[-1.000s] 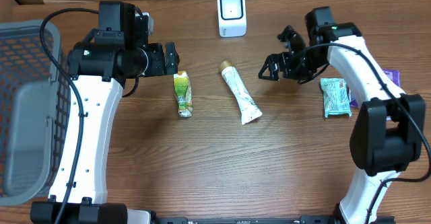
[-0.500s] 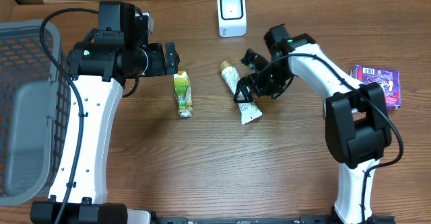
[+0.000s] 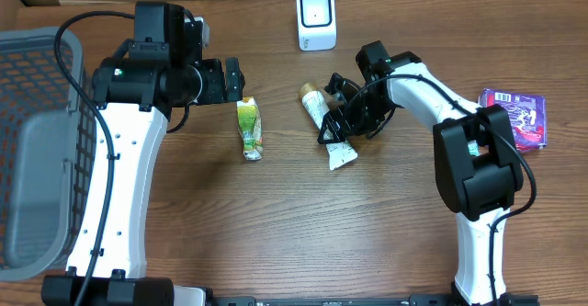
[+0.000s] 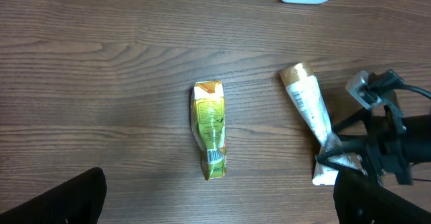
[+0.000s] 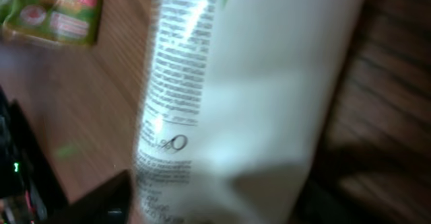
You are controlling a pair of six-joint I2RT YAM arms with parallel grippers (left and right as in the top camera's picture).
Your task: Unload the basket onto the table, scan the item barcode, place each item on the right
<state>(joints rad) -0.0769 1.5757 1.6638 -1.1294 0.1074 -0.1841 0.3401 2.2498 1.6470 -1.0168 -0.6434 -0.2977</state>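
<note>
A white tube (image 3: pixel 317 109) with a gold cap lies at mid-table, below the white scanner (image 3: pixel 316 18). My right gripper (image 3: pixel 338 130) straddles the tube's lower half, its jaws still closing. In the right wrist view the tube (image 5: pixel 249 83) fills the frame between the dark fingers (image 5: pixel 101 200), printed text showing but no barcode. The left wrist view shows the tube (image 4: pixel 308 101) resting on the wood. My left gripper (image 3: pixel 236 78) hangs open above the table, nothing between its fingers (image 4: pixel 67 197).
A green pouch (image 3: pixel 249 129) lies left of the tube, with a barcode near its lower end (image 4: pixel 214 157). At the right edge lies a purple packet (image 3: pixel 514 115). A grey mesh basket (image 3: pixel 37 150) fills the left side.
My right arm swung left from the right side of the table to the tube, and its jaws began to close around it. The left arm has not moved.
</note>
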